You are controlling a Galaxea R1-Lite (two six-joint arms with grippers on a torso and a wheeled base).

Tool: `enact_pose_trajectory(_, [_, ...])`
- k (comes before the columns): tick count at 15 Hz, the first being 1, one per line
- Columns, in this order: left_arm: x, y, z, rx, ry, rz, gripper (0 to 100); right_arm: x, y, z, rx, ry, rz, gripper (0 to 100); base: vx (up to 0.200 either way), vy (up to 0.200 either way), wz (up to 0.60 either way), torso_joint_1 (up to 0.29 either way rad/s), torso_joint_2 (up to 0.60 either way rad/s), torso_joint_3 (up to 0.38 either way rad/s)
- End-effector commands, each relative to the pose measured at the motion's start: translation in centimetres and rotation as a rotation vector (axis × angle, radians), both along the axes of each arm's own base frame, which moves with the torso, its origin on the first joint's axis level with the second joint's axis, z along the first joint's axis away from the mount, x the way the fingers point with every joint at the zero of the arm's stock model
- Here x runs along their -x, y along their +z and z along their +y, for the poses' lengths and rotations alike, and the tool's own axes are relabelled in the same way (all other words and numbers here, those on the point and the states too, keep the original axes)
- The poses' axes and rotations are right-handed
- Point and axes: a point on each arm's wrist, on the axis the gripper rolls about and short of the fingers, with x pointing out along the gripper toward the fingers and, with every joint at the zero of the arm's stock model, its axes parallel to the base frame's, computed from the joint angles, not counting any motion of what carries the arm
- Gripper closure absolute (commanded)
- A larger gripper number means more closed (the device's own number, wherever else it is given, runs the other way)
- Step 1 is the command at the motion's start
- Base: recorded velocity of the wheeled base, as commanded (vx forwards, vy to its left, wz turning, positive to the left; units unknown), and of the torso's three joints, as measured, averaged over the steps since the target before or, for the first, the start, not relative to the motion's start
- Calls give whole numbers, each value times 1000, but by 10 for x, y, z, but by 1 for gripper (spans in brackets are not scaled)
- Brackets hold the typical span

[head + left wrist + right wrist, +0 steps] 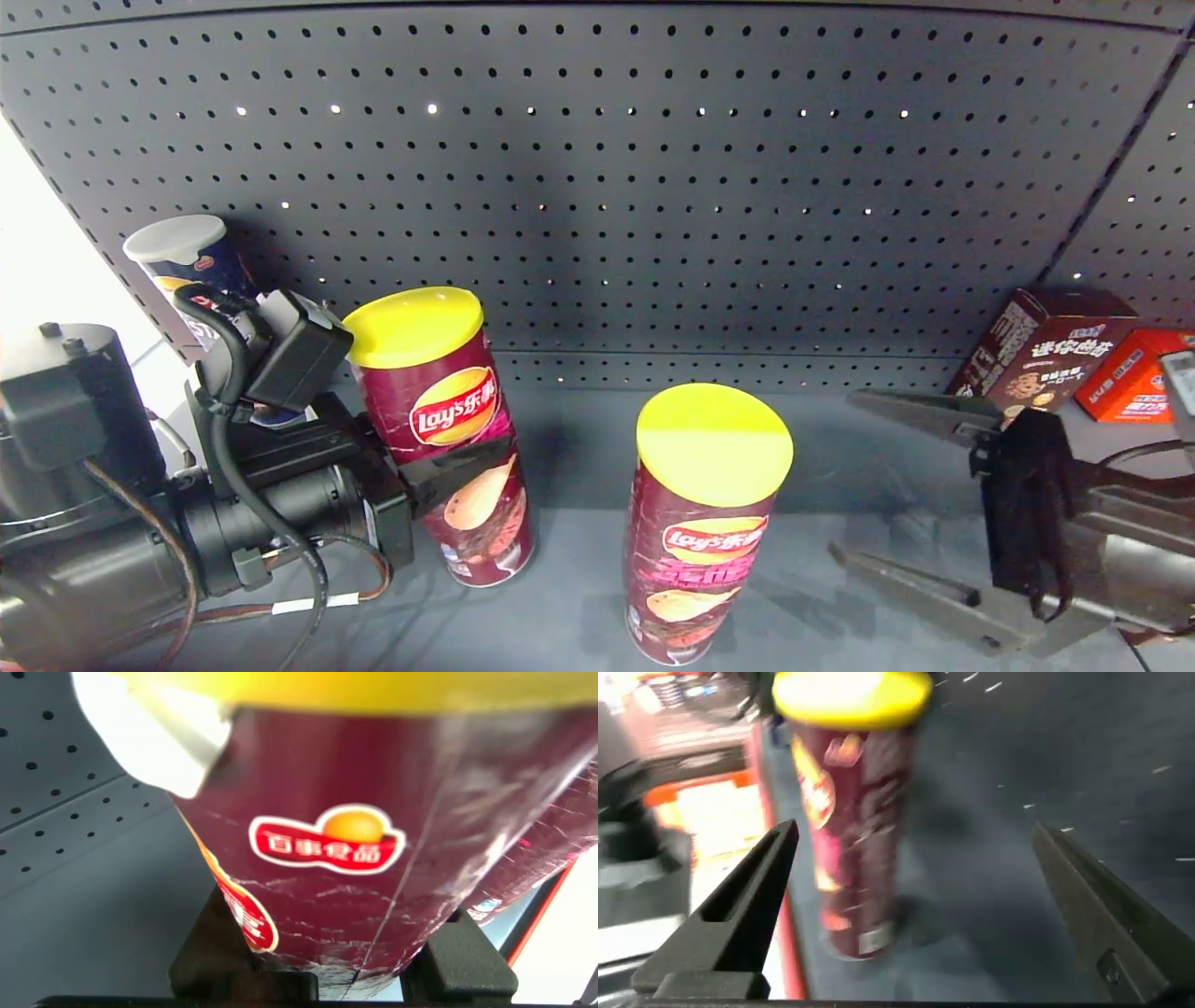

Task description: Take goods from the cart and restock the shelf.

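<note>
**On the shelf: one chip can held, one standing free**

At the shelf's left end, the left gripper [457, 467] is clamped across the lower half of a maroon chip can [439, 411] with a yellow lid. In the left wrist view its fingers [215, 952] press against both sides of the can. Whether the base touches the shelf board [579, 467] cannot be told.

Behind that arm, against the pegboard back wall [597, 187], stands a blue can [182, 247] with a white lid.

A second maroon can [705, 523] stands upright mid-shelf, apart from the held one.

To its right, the right gripper [845, 476] is spread wide with nothing in it and points toward the second can.

Beyond it, a brown box [1046, 350] and an orange box [1125, 373] sit side by side at the back right.
</note>
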Motion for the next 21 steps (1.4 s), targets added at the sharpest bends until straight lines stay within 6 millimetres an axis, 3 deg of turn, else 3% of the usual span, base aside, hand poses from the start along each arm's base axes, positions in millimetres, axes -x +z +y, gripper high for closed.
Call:
enact_pose_trajectory(1, [0,0,0,0,0,0,100,12,32,-17,-70,-107,-93,0,0,0,0,0,0,0])
enact_pose_trajectory(3, [0,0,0,0,0,0,100,19,45,-23,-89,-204,-91,0,0,0,0,0,0,0])
enact_pose_trajectory(6, [2,1,1,3,1,-6,100,36,42,-35,-65,-320,-52,0,0,0,0,0,0,0])
enact_pose_trajectory(8, [5,-2,2,-1,0,2,100,49,28,-45,-25,-414,-83,0,0,0,0,0,0,0])
enact_pose_trajectory(16, [8,3,4,9,1,-17,100,113,-15,-80,26,-391,-32,0,0,0,0,0,0,0])
enact_pose_trajectory(17, [7,4,5,11,3,-21,100,126,-29,-88,41,-389,-3,0,0,0,0,0,0,0])
enact_pose_trajectory(21, [7,5,4,12,1,-26,100,144,-62,-99,4,-386,60,0,0,0,0,0,0,0])
